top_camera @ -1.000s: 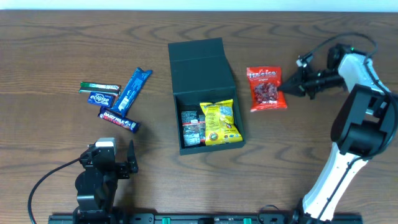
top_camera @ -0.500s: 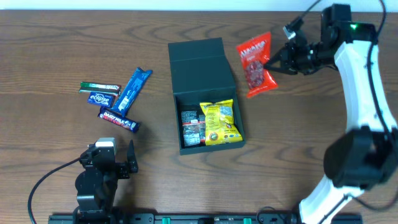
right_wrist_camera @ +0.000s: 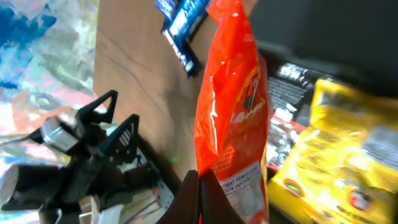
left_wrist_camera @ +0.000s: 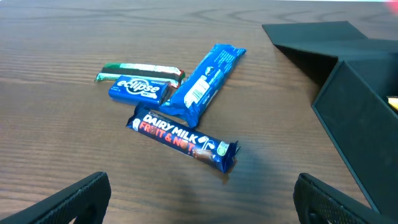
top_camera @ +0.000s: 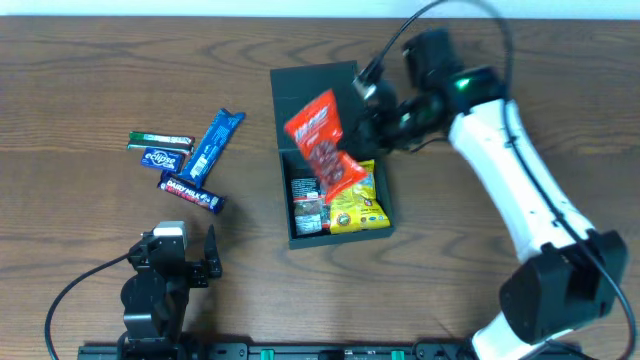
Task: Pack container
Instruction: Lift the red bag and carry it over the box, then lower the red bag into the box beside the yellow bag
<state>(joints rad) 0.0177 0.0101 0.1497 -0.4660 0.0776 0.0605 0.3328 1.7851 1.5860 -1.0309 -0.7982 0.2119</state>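
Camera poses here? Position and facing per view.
Overhead: above the table, facing straight down; left arm, right arm show.
Left wrist: low, facing chocolate bars and the box; left fingers open at bottom corners.
Right wrist: above the box, facing down along the red packet; right fingers shut on it.
Shared: overhead and right wrist both show that packet over the box.

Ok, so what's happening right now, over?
Right gripper shut on red snack packet, over the open container. Left gripper open, empty. Nothing blocking; yellow packet already inside.
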